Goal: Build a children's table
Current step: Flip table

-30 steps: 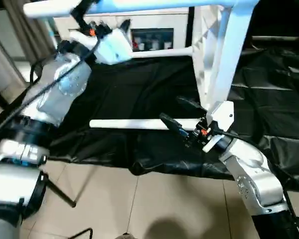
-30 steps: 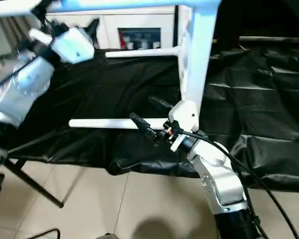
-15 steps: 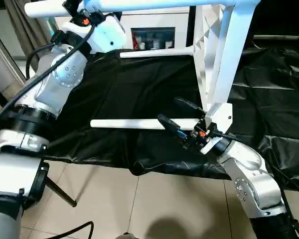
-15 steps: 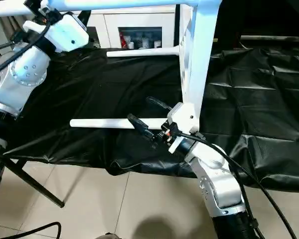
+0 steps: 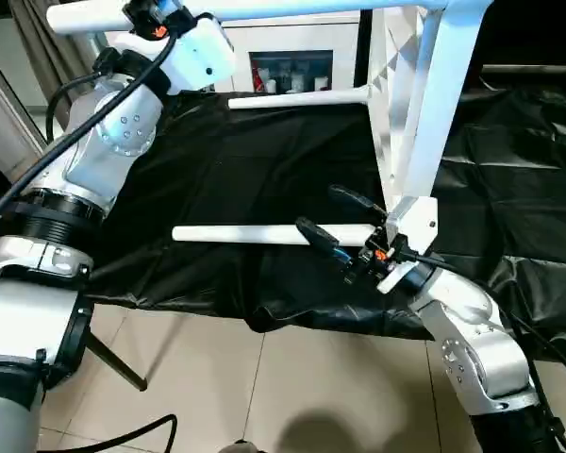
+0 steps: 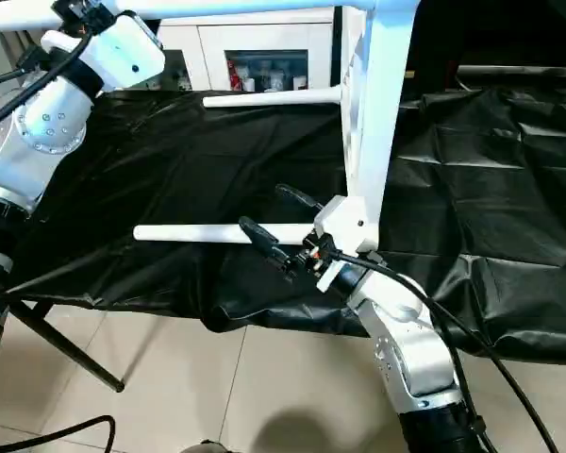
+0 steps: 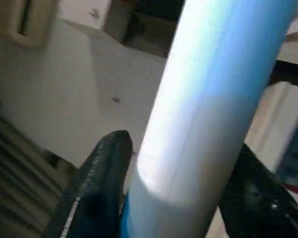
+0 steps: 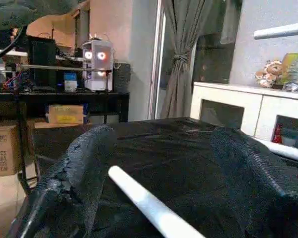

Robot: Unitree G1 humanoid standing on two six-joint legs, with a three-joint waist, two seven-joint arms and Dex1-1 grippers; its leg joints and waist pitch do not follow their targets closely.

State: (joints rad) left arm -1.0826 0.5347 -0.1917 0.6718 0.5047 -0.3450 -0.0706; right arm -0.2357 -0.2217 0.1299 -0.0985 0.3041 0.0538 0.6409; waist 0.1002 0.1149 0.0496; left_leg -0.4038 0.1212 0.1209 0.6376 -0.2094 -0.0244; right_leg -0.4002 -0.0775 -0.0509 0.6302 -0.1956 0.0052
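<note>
My right gripper (image 5: 338, 219) has its fingers spread, one on each side of the lower leg (image 5: 255, 234) without pressing it; that leg sticks out level above the black sheet (image 5: 264, 170) over the table, its near end between my fingers; right wrist view shows the same leg (image 8: 154, 206) running between the two black pads (image 8: 79, 163). My left gripper (image 7: 174, 198) is raised at the upper left, fingers (image 7: 97, 183) on both sides of a mounted leg (image 5: 217, 11) that sticks out level; can't tell if they're clamped yet. The tabletop (image 5: 387, 104) stands on edge on the sheet, ribbed underside toward my left arm; another mounted leg (image 5: 297, 96) points left behind it; a white cabinet (image 6: 264, 57) sits behind.
</note>
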